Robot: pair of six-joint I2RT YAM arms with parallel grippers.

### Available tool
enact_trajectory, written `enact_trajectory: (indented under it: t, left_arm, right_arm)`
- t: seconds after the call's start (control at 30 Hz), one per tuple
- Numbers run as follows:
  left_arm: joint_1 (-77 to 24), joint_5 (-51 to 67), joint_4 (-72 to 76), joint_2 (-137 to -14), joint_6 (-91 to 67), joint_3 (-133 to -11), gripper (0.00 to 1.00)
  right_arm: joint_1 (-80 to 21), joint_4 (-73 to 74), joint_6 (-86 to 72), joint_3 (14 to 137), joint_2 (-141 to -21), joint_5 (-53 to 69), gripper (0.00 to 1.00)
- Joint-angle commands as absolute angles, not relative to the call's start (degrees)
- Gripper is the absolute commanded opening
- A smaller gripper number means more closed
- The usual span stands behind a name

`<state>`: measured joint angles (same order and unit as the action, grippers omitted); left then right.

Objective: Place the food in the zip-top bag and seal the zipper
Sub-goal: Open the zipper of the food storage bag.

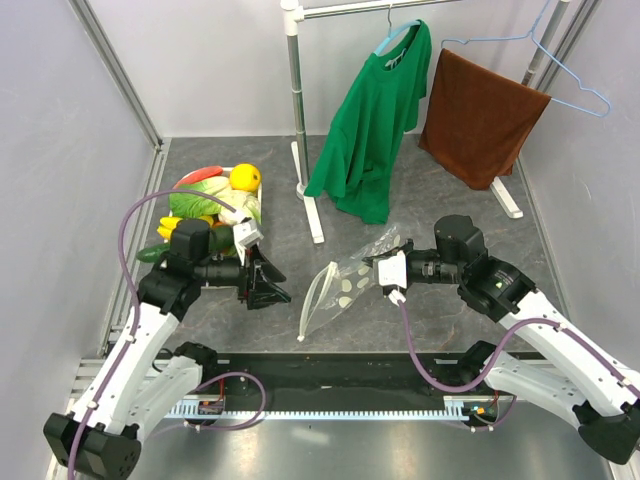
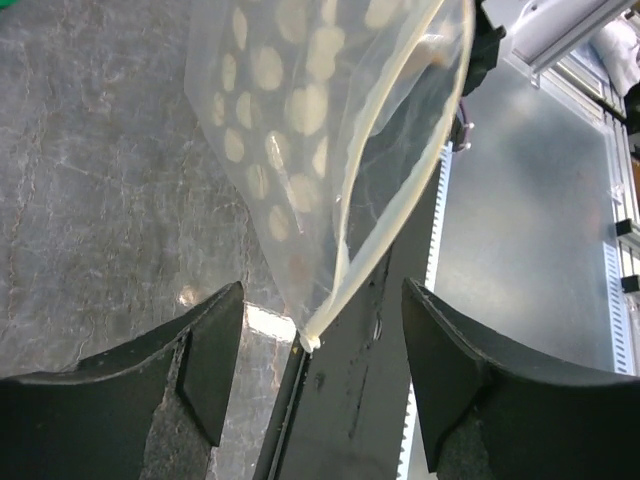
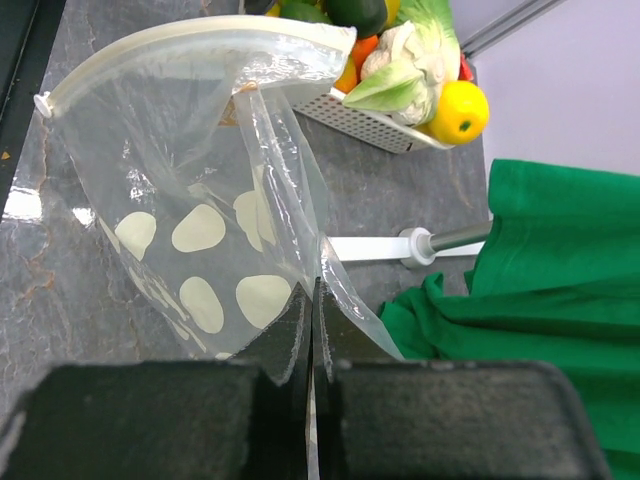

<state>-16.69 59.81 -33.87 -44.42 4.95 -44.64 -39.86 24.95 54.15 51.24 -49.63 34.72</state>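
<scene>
Looks like the opening step, nothing loaded yet: no food (image 1: 215, 195) inside the zip-top bag (image 1: 348, 290), all of it heaped in the white tray (image 3: 365, 120) at the far left of the table (image 1: 420, 200), well apart from the bag. Holding the bag mid-table by a pinch of film at its closed end, in the right gripper (image 3: 312, 320), pressed flat together on the plastic. Poised on the left with the left gripper (image 2: 315, 370), jaws spread and gripping nothing, the lower end of the zipper (image 2: 400, 200) between the two fingers (image 2: 210, 360) and, as far as the wrist view tells, touching neither. Pointing leftward at that gripper with the mouth, lips bowed apart into a gaping loop. Lying roughly left to right along the long axis, from pinched end to mouth, with the zipper edge running across that, far to near, slanting toward the near edge. Cannot tell whether the lowest corner touches the table. Next, probably: close on one lip only near that lower end, then draw it away from the other to hold the mouth wide. Calls for a careful line-up on a thin, floppy strip, and no pull hard enough to slip the film out of the right-hand pinch.
</scene>
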Motion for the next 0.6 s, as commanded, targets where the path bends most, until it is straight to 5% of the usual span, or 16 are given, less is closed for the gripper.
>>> enact_trajectory:
  t: [0.0, 0.3, 0.57]
  left_arm:
    - [-19.68, 56.69, -25.32, -44.03, 1.59, -42.63, 0.68]
    - [-25.92, 46.32, -16.35, -43.41, -2.29, -39.73, 0.63]
    - [-27.69, 50.01, -13.80, -42.63, -5.00, -37.36, 0.60]
  right_arm:
    - [-40.51, 21.45, 55.28, 51.77, -49.13, 36.83, 0.00]
    - [-41.13, 20.57, 53.18, 52.56, -50.44, 35.60, 0.00]
    - [-41.31, 20.83, 52.38, 53.61, -52.03, 35.24, 0.00]
